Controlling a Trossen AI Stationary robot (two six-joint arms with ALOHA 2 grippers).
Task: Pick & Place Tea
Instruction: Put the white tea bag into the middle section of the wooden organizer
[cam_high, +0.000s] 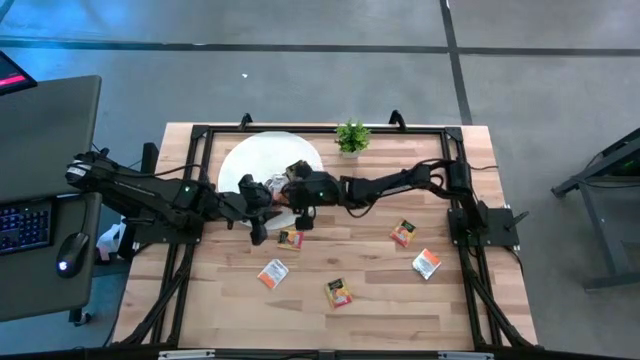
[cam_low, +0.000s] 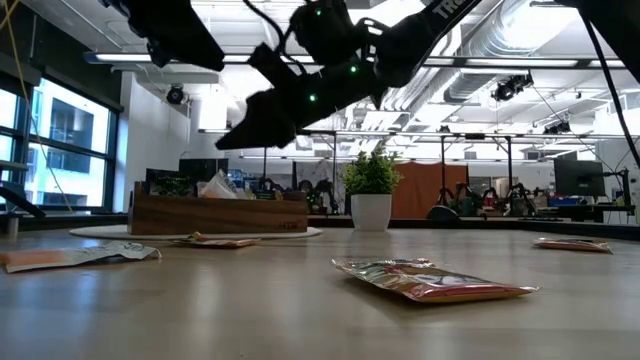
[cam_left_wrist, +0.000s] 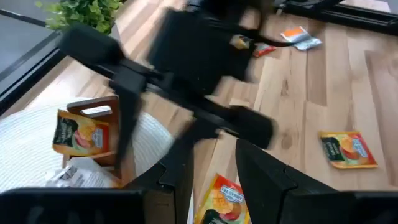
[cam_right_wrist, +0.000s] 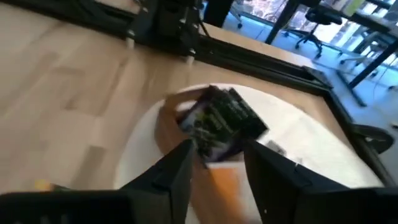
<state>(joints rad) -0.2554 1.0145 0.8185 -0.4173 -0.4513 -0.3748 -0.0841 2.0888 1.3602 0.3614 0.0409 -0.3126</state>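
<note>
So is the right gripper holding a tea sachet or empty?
Empty: in the right wrist view a dark sachet sits beyond the right gripper fingers, in the wooden box on the white plate.

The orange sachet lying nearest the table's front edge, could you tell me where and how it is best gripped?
The orange sachet lies flat and slightly askew on the bare wood, apart from the others. Probably best to come straight down from above and close the pincer across two opposite edges, turned to match its tilt, since no edge stands up.

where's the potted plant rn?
High view: the potted plant stands at the table's far edge, near the middle, just right of the white round mat and beyond the right arm's gripper.
</note>
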